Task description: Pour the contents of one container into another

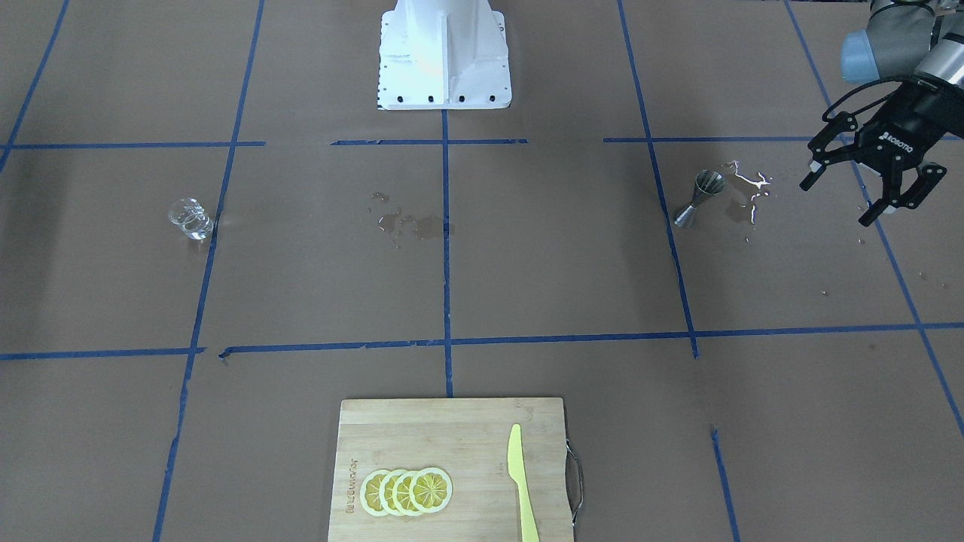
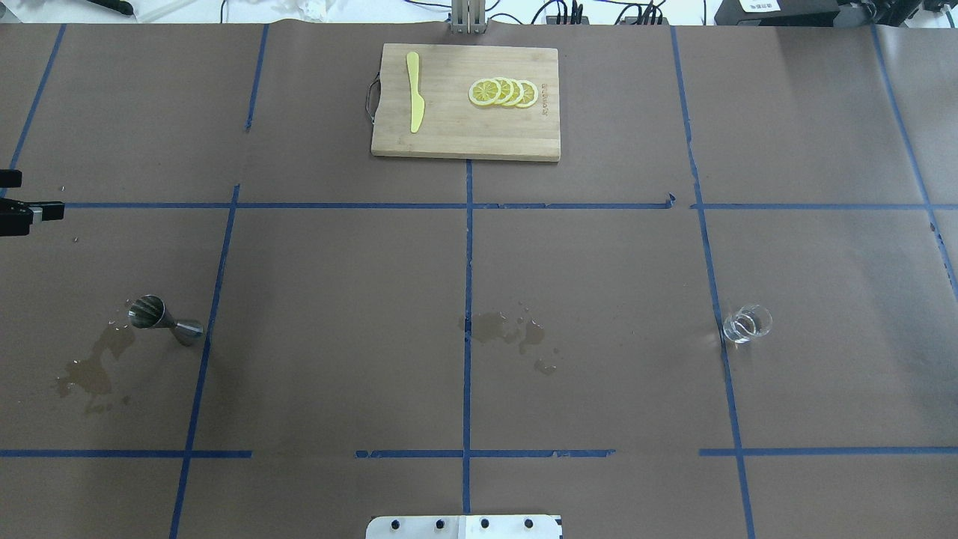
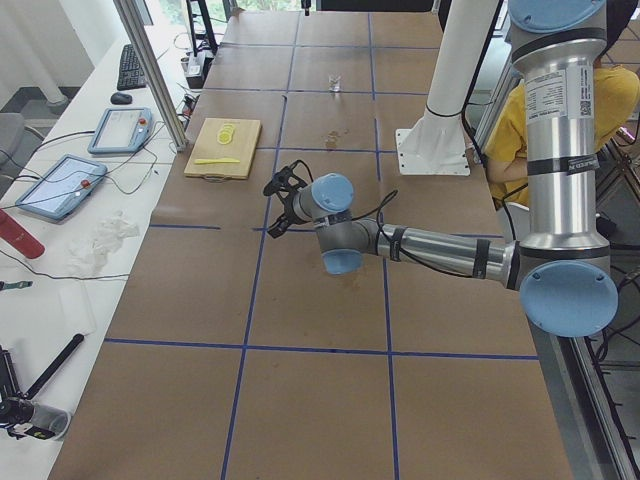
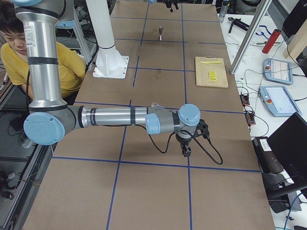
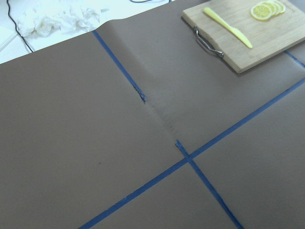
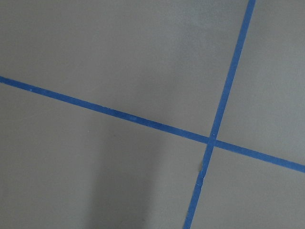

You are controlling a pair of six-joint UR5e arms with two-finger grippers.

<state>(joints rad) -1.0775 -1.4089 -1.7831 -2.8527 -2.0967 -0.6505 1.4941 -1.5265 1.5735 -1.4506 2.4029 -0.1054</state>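
the glass cup (image 1: 190, 218) is seen upright on the table (image 1: 572, 271), just beside a blue tape line (image 1: 203, 278) on the robot's right half. whether anything is held in it cannot be made out through the clear glass. the jigger (image 1: 700, 197) is stood well apart from it on the left half, wide mouth up, with a wet patch (image 1: 749, 197) just beside it. a second wet patch (image 1: 410, 224) is seen mid-table.

the left gripper (image 1: 836, 203) is held in the air near the jigger, not touching it, its jaws spread with nothing between them. in the overhead view it is cut off by the edge. the right gripper (image 4: 184, 149) is shown only in the right side view, low over bare table, and its jaws are apart.

a cutting board (image 1: 422, 436) with lemon slices (image 1: 407, 491) and a yellow knife (image 1: 521, 482) is set at the far edge.
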